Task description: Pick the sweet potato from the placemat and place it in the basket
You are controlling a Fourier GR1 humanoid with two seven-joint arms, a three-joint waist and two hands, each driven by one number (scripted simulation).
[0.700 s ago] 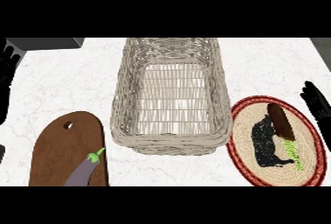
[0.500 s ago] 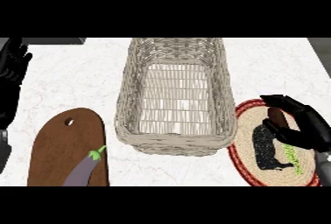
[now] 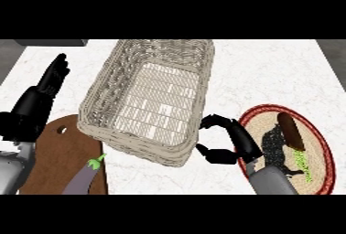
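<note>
1. The left robot hand [image 3: 42, 96] is resting at the left edge, fingers straight.
2. The basket [image 3: 152, 98] is sitting between both hands.
3. The right robot hand [image 3: 226, 141] is curling on nothing.
4. The sweet potato [image 3: 290, 130] is lying on the placemat [image 3: 317, 151], just right of it.

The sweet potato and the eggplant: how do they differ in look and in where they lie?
The sweet potato is reddish brown and lies on the round placemat at the right; the eggplant is purple with a green stem and lies on the wooden cutting board at the left. The sweet potato shows whole; the eggplant is cut off by the view's lower edge. Both are long, and no robot hand touches either.
</note>
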